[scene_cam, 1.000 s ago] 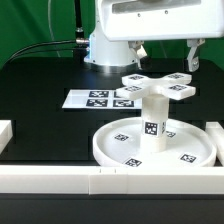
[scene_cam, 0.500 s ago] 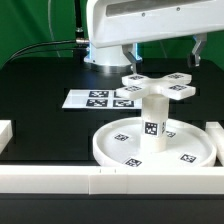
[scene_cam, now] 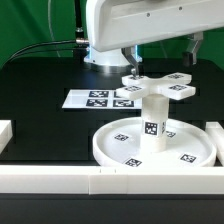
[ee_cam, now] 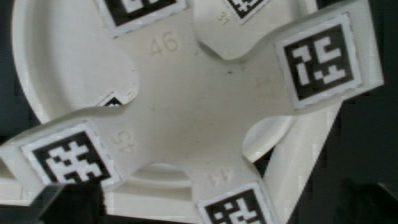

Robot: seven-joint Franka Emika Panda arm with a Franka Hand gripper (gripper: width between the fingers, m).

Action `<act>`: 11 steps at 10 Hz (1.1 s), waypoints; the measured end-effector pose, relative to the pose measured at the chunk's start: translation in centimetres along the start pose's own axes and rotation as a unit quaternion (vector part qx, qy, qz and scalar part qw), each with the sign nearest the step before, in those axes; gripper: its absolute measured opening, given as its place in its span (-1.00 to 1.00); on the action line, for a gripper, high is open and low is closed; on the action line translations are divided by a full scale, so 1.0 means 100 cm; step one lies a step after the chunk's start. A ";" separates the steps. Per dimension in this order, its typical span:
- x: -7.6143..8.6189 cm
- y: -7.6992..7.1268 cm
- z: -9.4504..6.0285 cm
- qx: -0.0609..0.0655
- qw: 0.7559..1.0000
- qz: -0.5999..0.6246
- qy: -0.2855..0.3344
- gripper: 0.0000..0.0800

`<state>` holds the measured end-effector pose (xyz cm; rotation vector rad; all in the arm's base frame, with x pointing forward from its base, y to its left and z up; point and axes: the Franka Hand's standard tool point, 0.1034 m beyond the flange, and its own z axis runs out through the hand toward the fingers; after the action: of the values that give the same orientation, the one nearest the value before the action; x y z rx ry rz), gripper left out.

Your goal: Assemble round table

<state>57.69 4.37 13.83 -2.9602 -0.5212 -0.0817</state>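
Note:
The large round disc (scene_cam: 112,150) lies flat near the front rail. The short cylinder leg (scene_cam: 152,118) stands upright on its middle. The cross-shaped foot (scene_cam: 158,88) sits on top of the leg. My gripper (scene_cam: 165,55) hangs just above the foot, open, its dark fingers (scene_cam: 133,60) spread to either side with nothing between them. In the wrist view the foot (ee_cam: 196,100) fills the picture from close up, with its tagged arms pointing outward and the disc (ee_cam: 71,60) behind it. My fingertips do not show clearly there.
The marker board (scene_cam: 95,98) lies flat on the black table behind the disc, toward the exterior view's left. A long white rail (scene_cam: 60,180) runs along the front edge. Short rail pieces stand at the left (scene_cam: 5,132) and right (scene_cam: 214,135).
The arm has come down toward the cross-shaped foot, and the near finger now hangs lower and closer to the foot's arm. The table parts have not moved.

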 end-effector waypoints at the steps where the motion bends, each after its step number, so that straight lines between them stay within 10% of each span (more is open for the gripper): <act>1: 0.001 -0.001 0.000 -0.007 0.997 -0.082 -0.002 0.62; 11: -0.001 -0.001 0.003 -0.023 0.900 -0.435 -0.027 0.62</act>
<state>57.55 4.48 13.50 -2.5142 -1.8097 -0.0971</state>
